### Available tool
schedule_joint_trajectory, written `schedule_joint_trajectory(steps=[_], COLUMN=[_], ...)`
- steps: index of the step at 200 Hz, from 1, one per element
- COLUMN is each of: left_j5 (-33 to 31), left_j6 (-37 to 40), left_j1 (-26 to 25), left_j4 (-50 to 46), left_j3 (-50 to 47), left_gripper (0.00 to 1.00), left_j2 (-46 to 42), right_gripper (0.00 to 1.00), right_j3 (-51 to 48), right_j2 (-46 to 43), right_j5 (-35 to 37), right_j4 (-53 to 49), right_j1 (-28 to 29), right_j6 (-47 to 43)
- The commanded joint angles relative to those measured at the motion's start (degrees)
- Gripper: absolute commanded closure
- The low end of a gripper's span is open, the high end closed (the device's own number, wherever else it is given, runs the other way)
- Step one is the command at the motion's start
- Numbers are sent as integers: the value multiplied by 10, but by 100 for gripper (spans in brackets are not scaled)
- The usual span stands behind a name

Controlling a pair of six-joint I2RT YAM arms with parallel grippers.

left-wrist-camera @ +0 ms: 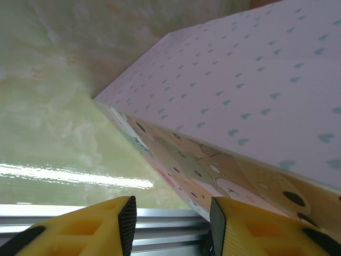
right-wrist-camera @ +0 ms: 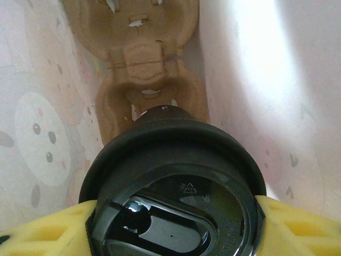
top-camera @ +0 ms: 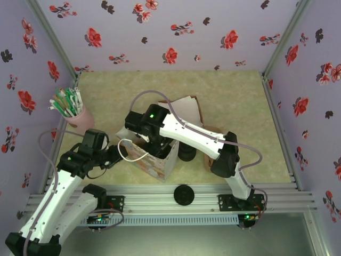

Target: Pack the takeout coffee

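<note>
Bright even light — table [left-wrist-camera: 53, 133] glare, takeout coffee [right-wrist-camera: 176, 160] glint

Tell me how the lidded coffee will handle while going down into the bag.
The takeout coffee may slip: the right tool grips its glossy lid by the rim. That lid might pop off under hard squeezing. The cup could tip unless it seats in a well of the cardboard carrier.

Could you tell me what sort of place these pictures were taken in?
Probably a lab test cell staged as a coffee counter: floral panels on a metal frame, a cup of straws, a paper bag.
</note>
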Motion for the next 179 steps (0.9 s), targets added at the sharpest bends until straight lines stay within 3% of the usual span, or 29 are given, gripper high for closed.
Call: schedule_joint_trajectory(steps=[1, 99, 144, 179], left_j5=[-21, -50, -70, -94], left_j6=[-13, -10, -5, -2], left_j1=[-4, -4, -5, -4], left_j4=[31, 21, -23, -56], left_j3=[-9, 8, 34, 50], left_gripper=[57, 55, 46, 32], left_j2=[3, -8, -27, -63], right_gripper=[38, 38, 38, 39], right_j3=[-4, -25, -27, -28], right_j2=[-4, 6, 5, 4], right_j5=[-8, -22, -24, -25], right_j4=[0, 25, 34, 39], right_j1=[0, -8, -11, -13], right_j6=[-18, -25, -25, -25])
